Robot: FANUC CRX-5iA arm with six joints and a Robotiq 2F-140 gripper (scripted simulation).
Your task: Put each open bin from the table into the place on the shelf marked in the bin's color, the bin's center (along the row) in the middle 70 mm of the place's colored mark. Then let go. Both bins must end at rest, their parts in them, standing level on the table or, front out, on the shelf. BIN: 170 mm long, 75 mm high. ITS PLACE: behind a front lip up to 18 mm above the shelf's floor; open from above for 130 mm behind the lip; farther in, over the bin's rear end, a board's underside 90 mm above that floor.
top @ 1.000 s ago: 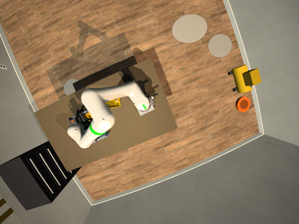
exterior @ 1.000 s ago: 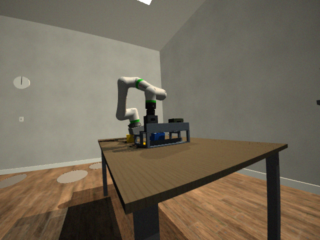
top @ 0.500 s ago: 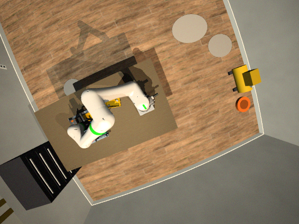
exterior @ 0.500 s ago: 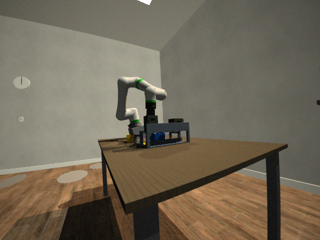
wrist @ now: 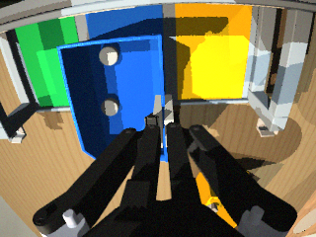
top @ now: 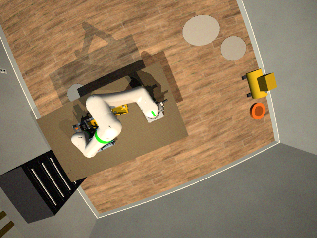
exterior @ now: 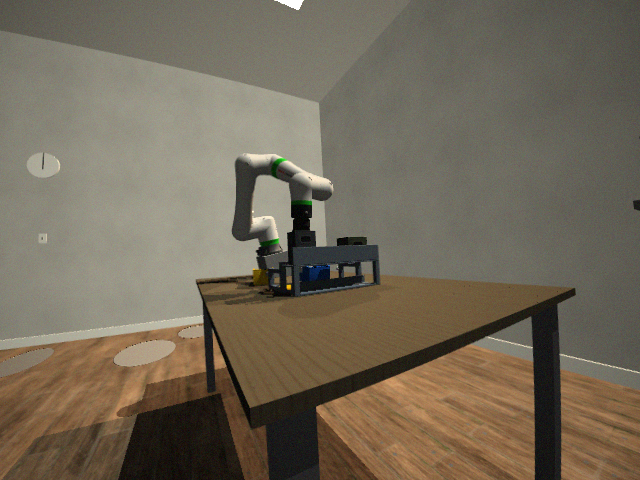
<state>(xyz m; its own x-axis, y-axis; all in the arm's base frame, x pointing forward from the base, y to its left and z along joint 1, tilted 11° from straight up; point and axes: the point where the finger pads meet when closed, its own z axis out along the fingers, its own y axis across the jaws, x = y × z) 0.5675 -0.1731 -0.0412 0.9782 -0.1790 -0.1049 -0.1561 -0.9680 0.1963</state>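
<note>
In the wrist view my gripper (wrist: 163, 105) is shut on the right side wall of the blue bin (wrist: 113, 95). The bin holds two white parts (wrist: 109, 57). It hangs in front of the shelf, whose floor shows a green mark (wrist: 42, 59), a blue mark (wrist: 125, 23) and a yellow mark (wrist: 213, 53); the bin's far end reaches the blue mark. In the side view the blue bin (exterior: 314, 272) shows inside the grey shelf frame (exterior: 330, 266), under my gripper (exterior: 301, 240). The yellow bin (top: 120, 109) stands on the table beside the arm, and also shows in the side view (exterior: 260, 276).
A dark box (exterior: 351, 240) sits on the shelf's top board. Grey shelf posts (wrist: 279, 79) stand to the right of the yellow mark. The robot base (top: 86, 128) is near the table's right end. A black cabinet (top: 38, 184) stands off the table's corner.
</note>
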